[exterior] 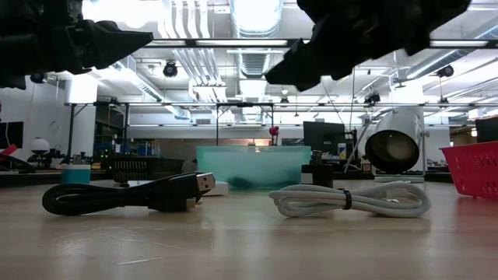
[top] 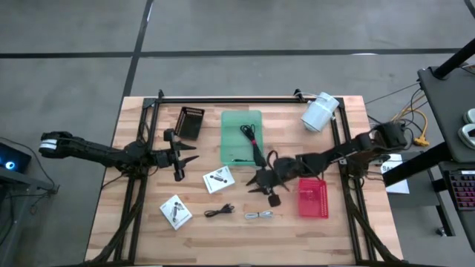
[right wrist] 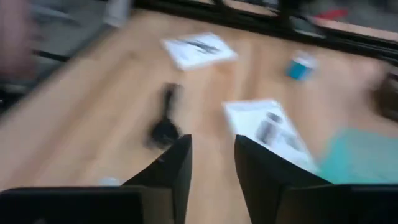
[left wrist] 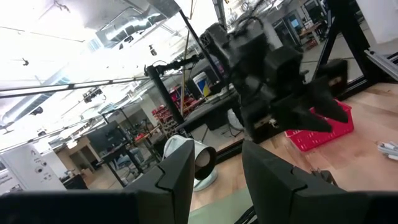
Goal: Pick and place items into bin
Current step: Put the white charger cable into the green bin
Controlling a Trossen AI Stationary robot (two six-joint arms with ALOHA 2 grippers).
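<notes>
1. We see the right claw (top: pixel 261 183) low over the middle of the wooden tabletop (top: pixel 148 222), its dark fingers (right wrist: pixel 177 165) parted by a narrow gap, holding nothing.
2. Left claw (top: pixel 187 157) hovers at the left, fingers (left wrist: pixel 180 171) narrowly parted, empty.
3. Shallow green plastic bin (top: pixel 241 137) already holds a thin black cable (top: pixel 251 141).
4. Two white square packets (top: pixel 219 179) (top: pixel 175 211), a black coiled cable (top: pixel 219 211), a pale grey cable (top: pixel 259 215) and a tiny dark cube (top: pixel 274 199) lie loose on the tabletop.

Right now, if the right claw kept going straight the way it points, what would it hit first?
Probably the white packet straight ahead of the right claw, with a black cable off to one side. Depth is unclear, so the claw might reach bare table first.
</notes>
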